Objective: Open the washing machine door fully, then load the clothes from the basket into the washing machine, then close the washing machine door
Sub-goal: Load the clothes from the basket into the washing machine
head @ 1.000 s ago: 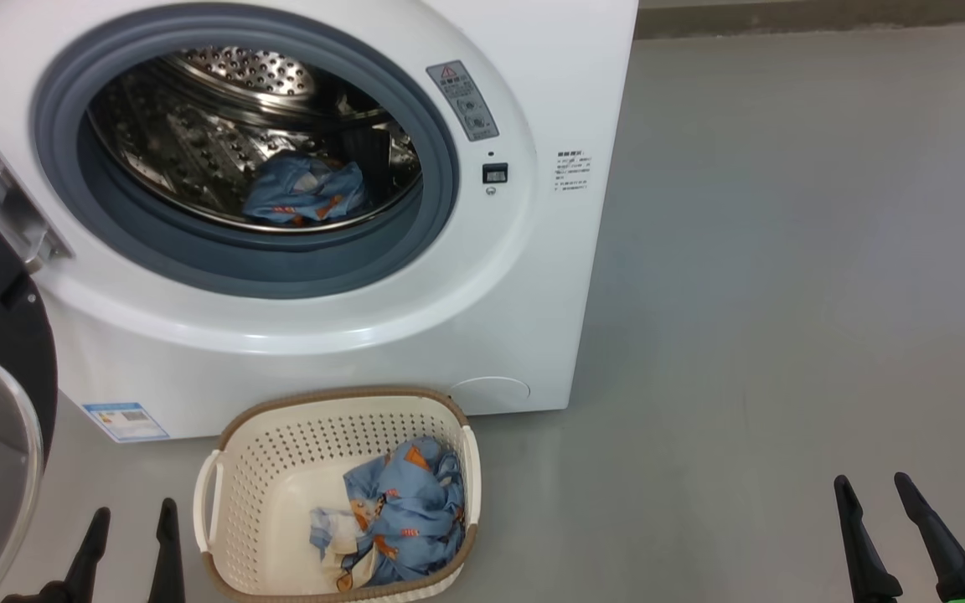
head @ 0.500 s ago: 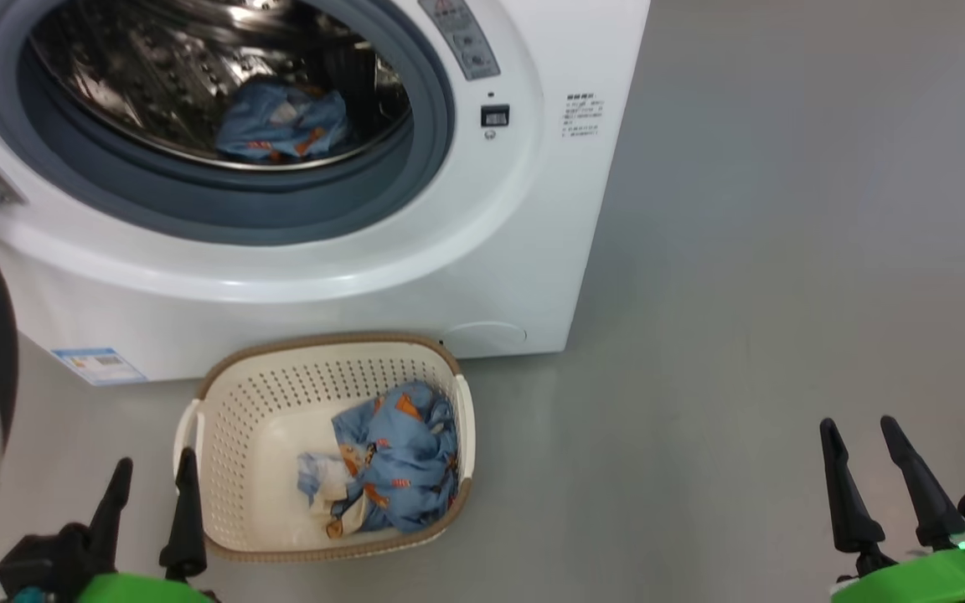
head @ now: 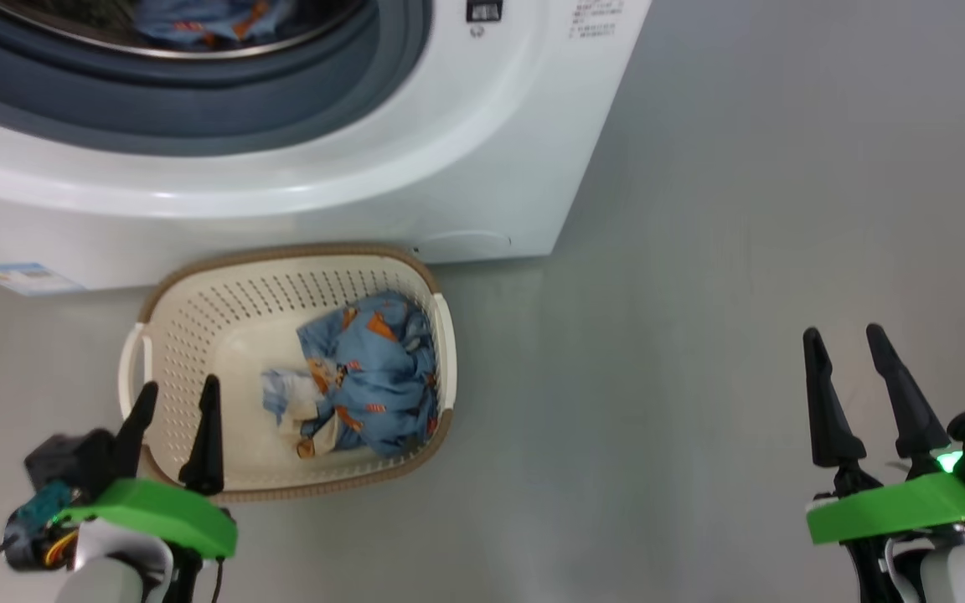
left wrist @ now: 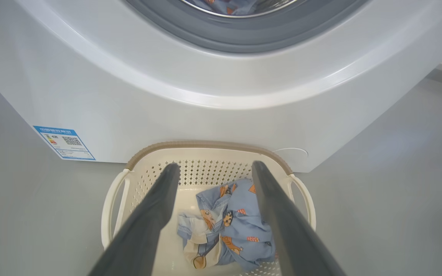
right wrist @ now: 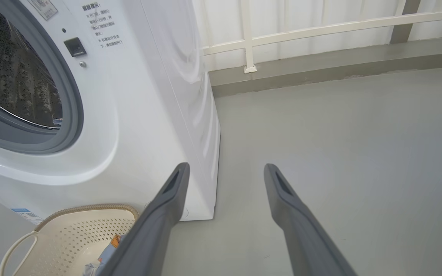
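Observation:
The white washing machine (head: 482, 151) stands with its grey-gasketed mouth uncovered; blue fabric lies in its drum (head: 198, 21). The washing machine door is out of view. In front of it on the floor sits the cream basket (head: 198, 293) with bear-print clothes (head: 365, 377) bunched at its right side. My left gripper (head: 179, 394) is open over the basket's near-left rim, fingers pointing at the clothes (left wrist: 236, 222) and basket (left wrist: 205, 153). My right gripper (head: 843, 343) is open and empty above bare floor far to the right. The right wrist view shows the machine (right wrist: 148, 96) and the basket's rim (right wrist: 86, 209).
Grey floor (head: 742, 209) spreads open to the right of the machine. A white railing (right wrist: 301, 27) and a low kerb run along the back. A blue energy label (left wrist: 64, 142) is stuck at the machine's lower left.
The head view has tilted down, so machine and basket slid up the picture and the door left it. Both grippers show higher in the picture and stay open.

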`<state>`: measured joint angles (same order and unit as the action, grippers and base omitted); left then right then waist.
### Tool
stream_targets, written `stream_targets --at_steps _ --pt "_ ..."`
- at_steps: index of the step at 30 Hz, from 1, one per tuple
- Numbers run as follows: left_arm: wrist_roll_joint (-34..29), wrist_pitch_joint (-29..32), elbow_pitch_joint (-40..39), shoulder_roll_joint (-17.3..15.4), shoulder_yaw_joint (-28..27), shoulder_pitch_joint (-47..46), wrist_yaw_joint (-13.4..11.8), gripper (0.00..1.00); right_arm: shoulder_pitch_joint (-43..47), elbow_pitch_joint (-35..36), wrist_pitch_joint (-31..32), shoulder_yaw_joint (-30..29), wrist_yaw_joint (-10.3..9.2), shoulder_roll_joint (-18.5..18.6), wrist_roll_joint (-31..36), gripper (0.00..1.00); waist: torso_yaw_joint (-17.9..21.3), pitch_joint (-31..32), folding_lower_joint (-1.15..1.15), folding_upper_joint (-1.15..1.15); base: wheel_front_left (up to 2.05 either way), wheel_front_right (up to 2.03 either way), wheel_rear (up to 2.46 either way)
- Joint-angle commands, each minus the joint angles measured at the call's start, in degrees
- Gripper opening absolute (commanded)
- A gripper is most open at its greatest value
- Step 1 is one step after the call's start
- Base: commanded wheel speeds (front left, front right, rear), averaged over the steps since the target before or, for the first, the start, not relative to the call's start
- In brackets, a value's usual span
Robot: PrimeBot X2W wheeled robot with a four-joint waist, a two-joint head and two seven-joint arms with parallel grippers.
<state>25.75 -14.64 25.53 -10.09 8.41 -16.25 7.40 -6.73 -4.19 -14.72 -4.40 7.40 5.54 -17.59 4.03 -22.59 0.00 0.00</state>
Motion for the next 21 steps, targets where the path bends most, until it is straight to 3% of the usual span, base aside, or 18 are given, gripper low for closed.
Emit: stream_targets --at_steps 1,5,21 --pt "0.44 -0.36 0.31 -1.97 -0.57 -2.34 0.09 1.0 -1.34 1.68 -0.28 1.32 0.09 0.19 0.56 1.0 1.14 -4.96 0.0 0.0 0.0 0.0 0.0" --pt "1.7 -0.36 2.98 -2.66 2.23 -5.56 0.09 1.0 -2.91 2.01 -0.28 1.46 0.09 -0.3 0.76 1.0 1.55 -7.84 0.0 0.0 0.0 0.0 0.0" --pt "11.85 -0.36 18.1 -7.2 22.51 -22.83 0.09 1.0 -9.53 3.99 -0.28 4.19 0.09 -2.26 1.47 1.0 5.52 -20.4 0.0 0.0 0.0 0.0 0.0"
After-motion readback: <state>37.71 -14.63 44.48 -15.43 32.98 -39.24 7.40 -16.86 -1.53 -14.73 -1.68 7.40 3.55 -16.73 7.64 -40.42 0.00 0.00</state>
